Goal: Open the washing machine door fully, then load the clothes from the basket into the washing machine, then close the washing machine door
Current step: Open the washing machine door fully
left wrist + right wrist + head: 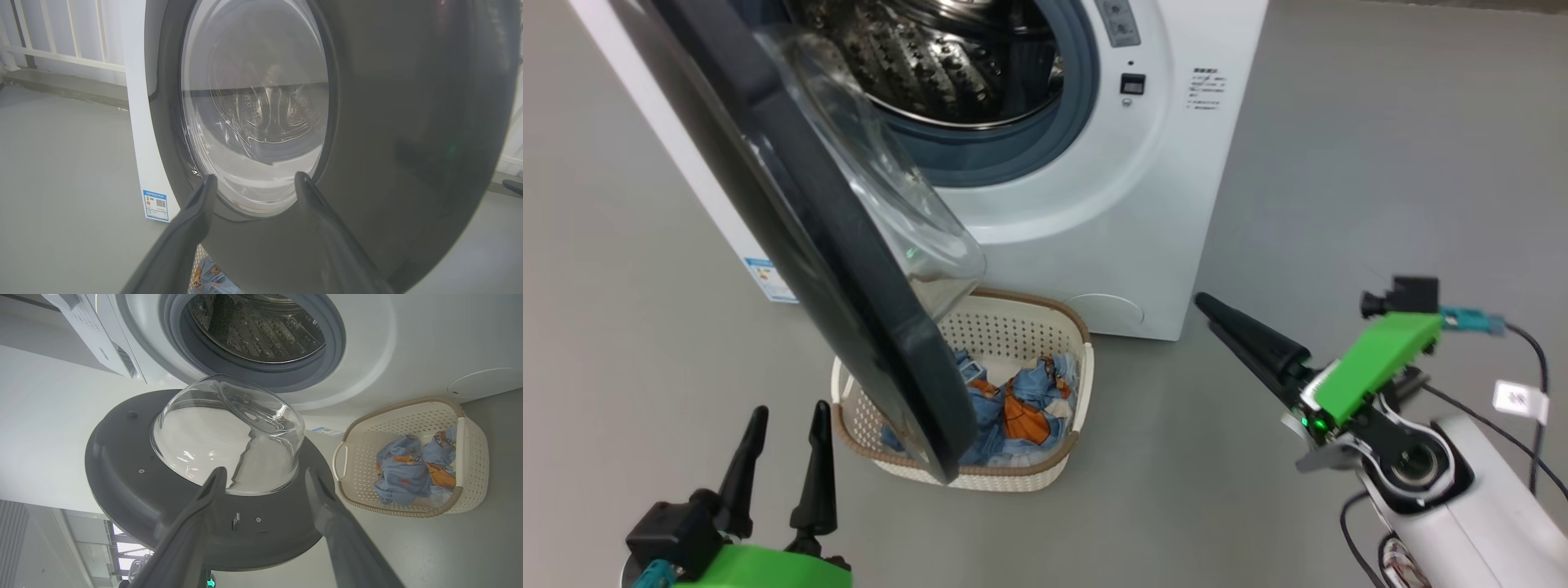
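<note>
On the head view the washing machine door (849, 269) stands swung out from the washing machine (1111, 204), and its black rim crosses in front of the left part of the basket (1013, 327). The basket sits on the grey floor (1339, 163) just before the machine, with the clothes (1021, 400) lying inside it. My left gripper (791, 410) hangs at the lower left, fingers spread and empty. My right gripper (1209, 309) is out to the right, well apart from the basket, pointing towards the machine. On the left wrist view I look between wide fingers at the door's outer face and glass, with a blue label (156, 205) low on the machine's side. On the right wrist view the jaws stand wide and empty before the door's inner side, with the steel drum (261, 330) above and the basket at right.
</note>
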### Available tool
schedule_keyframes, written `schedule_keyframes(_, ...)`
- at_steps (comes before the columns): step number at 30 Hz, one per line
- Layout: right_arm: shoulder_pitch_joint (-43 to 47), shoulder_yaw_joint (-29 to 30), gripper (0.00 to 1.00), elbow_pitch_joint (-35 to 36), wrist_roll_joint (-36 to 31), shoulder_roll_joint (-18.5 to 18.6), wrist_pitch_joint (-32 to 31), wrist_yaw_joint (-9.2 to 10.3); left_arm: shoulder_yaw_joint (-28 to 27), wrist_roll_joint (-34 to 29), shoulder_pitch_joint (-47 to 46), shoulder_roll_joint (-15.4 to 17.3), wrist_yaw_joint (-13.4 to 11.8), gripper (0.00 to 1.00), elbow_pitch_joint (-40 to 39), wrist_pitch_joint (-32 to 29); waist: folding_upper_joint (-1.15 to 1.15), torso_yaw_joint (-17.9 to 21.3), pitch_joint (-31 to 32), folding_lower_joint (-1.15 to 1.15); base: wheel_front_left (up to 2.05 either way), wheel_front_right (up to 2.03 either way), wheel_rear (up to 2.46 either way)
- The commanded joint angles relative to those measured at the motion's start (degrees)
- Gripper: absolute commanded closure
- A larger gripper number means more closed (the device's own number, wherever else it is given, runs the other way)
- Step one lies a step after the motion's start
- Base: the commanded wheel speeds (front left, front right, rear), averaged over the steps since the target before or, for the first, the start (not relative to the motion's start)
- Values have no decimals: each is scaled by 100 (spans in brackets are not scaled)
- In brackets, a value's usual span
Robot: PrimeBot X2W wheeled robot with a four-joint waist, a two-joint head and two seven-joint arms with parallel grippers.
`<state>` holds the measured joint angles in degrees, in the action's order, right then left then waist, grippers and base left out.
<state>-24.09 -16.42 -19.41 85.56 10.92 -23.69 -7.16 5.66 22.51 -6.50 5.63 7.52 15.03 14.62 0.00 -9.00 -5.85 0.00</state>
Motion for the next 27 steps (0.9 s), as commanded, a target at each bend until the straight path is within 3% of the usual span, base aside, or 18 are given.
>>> schedule_keyframes(1, 110, -28, 0, 198, -23, 29, 184, -33, -220, -50, -25, 107, -3, 0, -165, 38, 0, 76, 70, 0, 0, 0, 0)
schedule_keyframes(11, 918, 279, 0, 462, 117, 206, 1428, -33, -339, -83, 114, 99, -3, 0, -207, 38, 0, 225, 166, 0, 0, 0, 0)
schedule_keyframes(15, 1107, 230, 0, 600, -87, 286, 1905, -33, -351, -86, 120, 115, -3, 0, -207, 38, 0, 229, 169, 0, 0, 0, 0)
schedule_keyframes(23, 1447, -282, 0, 697, -760, 613, 3547, -33, -380, -92, 128, 138, -3, 0, -208, 38, 0, 216, 187, 0, 0, 0, 0)
schedule_keyframes(27, 1460, -512, 0, 478, -1252, 755, 3847, -33, -388, -99, 140, 137, -3, 0, -207, 38, 0, 212, 198, 0, 0, 0, 0)
